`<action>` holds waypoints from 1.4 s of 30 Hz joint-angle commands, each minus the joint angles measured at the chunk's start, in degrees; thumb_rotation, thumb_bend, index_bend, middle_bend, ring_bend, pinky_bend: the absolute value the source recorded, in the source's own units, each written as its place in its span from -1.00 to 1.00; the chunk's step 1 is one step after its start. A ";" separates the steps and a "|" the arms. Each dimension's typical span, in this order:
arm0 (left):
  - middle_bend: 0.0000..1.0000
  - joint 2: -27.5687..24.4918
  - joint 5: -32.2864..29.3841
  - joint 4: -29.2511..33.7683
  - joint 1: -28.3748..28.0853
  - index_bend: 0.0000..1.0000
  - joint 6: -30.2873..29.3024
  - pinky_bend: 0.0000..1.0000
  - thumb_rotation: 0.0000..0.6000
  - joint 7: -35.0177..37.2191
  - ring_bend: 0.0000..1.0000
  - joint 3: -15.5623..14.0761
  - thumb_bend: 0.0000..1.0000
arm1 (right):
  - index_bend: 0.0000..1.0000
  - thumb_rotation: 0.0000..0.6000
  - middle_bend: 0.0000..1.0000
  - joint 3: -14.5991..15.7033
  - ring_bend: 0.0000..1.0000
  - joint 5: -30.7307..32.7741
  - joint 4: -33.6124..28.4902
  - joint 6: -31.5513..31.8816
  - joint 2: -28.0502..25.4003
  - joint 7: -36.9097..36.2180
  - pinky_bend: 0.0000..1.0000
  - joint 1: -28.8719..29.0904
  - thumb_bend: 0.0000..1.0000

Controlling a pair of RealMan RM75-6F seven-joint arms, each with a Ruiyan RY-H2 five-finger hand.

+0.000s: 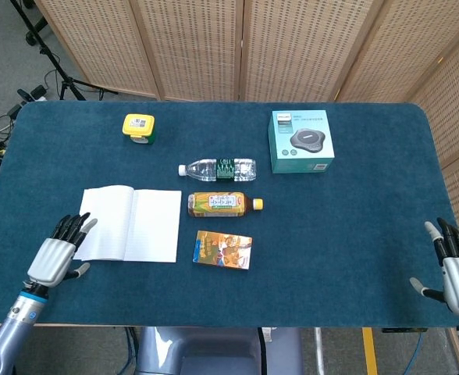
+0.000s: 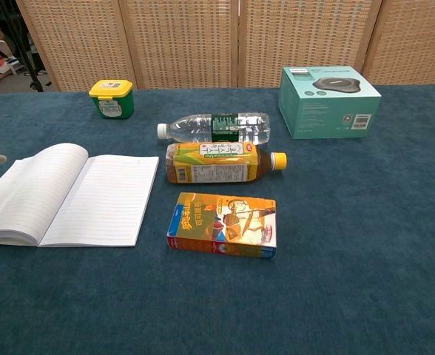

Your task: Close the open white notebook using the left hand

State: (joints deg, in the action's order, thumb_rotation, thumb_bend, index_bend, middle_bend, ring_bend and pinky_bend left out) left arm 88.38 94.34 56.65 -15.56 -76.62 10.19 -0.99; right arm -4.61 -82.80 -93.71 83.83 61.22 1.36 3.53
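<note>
Left hand: empty, fingers spread, at the notebook's near-left corner, fingertips just over the left page edge.
White notebook: open flat on the table's left side; spine runs away from the robot; pages lie right of the hand.
Right hand: empty, fingers apart, well apart at the far right edge.

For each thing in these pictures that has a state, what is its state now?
white notebook: open, lying flat
left hand: open, at the notebook's left edge
right hand: open, holding nothing
water bottle: on its side, capped
tea bottle: on its side, capped
teal box: closed
yellow-lidded container: lid on
</note>
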 commanded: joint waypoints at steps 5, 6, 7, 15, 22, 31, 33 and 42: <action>-1.00 2.77 -1.10 -3.95 -1.57 -1.00 2.84 -1.00 1.00 0.89 -1.00 -0.29 -0.59 | -1.00 1.00 -1.00 -0.06 -1.00 0.34 -0.02 -0.34 0.06 0.17 -1.00 0.12 -1.00; -1.00 3.00 -1.28 -4.35 -1.69 -1.00 3.07 -1.00 1.00 0.87 -1.00 -0.27 -0.59 | -1.00 1.00 -1.00 -0.06 -1.00 0.34 0.00 -0.34 0.07 0.20 -1.00 0.12 -1.00; -1.00 3.20 -1.44 -4.71 -1.85 -1.00 3.39 -1.00 1.00 0.99 -1.00 -0.27 -0.59 | -1.00 1.00 -1.00 -0.05 -1.00 0.33 0.00 -0.35 0.07 0.21 -1.00 0.13 -1.00; -1.00 5.71 -1.68 -9.63 -2.70 -1.00 2.68 -1.00 1.00 2.46 -1.00 -0.13 -0.59 | -1.00 1.00 -1.00 -0.24 -1.00 0.73 0.08 -0.58 -0.04 -0.18 -1.00 0.22 -1.00; -1.00 6.44 -2.71 -11.13 -3.13 -1.00 4.05 -1.00 1.00 2.29 -1.00 -0.21 -0.58 | -1.00 1.00 -1.00 -0.18 -1.00 0.57 0.06 -0.44 -0.20 -0.59 -1.00 0.13 -1.00; -1.00 7.31 -2.79 -12.92 -3.74 -1.00 4.34 -1.00 1.00 3.06 -1.00 -0.45 -0.02 | -1.00 1.00 -1.00 -0.28 -1.00 0.68 0.08 -0.44 -0.35 -1.04 -1.00 0.12 -1.00; -1.00 7.52 -2.71 -13.40 -3.85 -1.00 4.01 -1.00 1.00 3.37 -1.00 -0.49 0.01 | -1.00 1.00 -1.00 -0.29 -1.00 0.70 0.07 -0.45 -0.37 -1.13 -1.00 0.13 -1.00; -1.00 8.90 0.59 -17.57 -4.76 -1.00 -2.61 -1.00 1.00 -0.84 -1.00 -0.91 0.05 | -1.00 1.00 -1.00 -0.34 -1.00 1.04 0.06 -0.80 -0.46 -1.26 -1.00 0.21 -1.00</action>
State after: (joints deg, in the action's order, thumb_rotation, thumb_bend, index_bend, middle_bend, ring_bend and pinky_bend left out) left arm 96.88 94.11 39.88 -19.93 -78.15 10.33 -1.77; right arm -4.95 -81.76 -93.65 83.04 60.76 0.10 3.74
